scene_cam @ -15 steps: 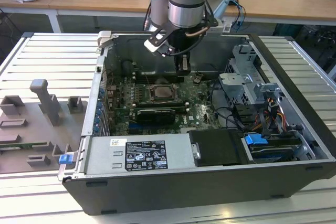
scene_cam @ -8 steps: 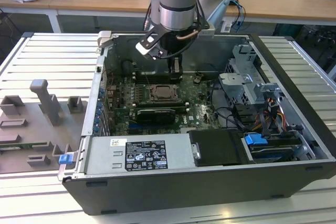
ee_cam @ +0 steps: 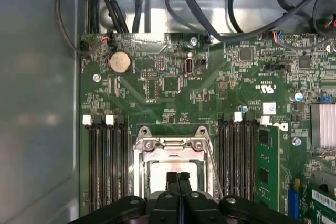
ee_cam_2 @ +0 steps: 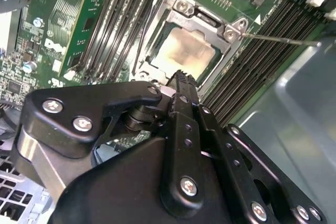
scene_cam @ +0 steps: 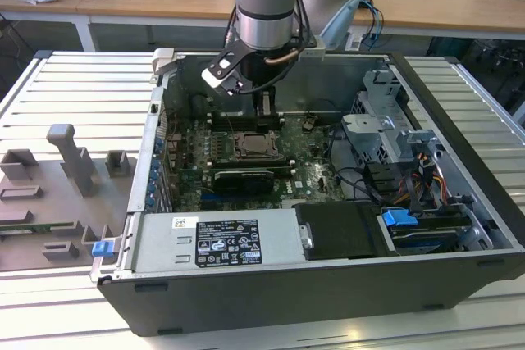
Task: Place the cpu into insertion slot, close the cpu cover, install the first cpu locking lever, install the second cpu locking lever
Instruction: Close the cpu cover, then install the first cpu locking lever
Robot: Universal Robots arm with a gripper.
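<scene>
an open case (scene_cam: 246, 309) lies on its side on the table (scene_cam: 49, 79), so that the board (scene_cam: 316, 171) faces up and the arm can come straight down on it. nearest, well short of the slot (scene_cam: 253, 147), sits one power supply (scene_cam: 217, 239). just short of the slot lies one black card (scene_cam: 242, 179).

one cpu (ee_cam_2: 181, 51) rests in the slot, its pale face showing through the cut-out of one cover (ee_cam: 170, 144). the cover lies flat over it, held by two screws at its hinge edge; it likely lies so to press the chip down evenly.

i count two wire levers. one lever (ee_cam_2: 278, 39) juts from a corner of the slot out over the memory slots (ee_cam: 105, 166) and looks unlatched. the other runs along the opposite edge, and i cannot tell if it is hooked.

right over the slot's edge hangs the one claw (ee_cam: 178, 178), its two fingers pressed together on nothing, which probably makes a narrow tip for pushing. whether it touches the cover i cannot tell.

two banks of memory slots flank the slot, one on each side.
</scene>
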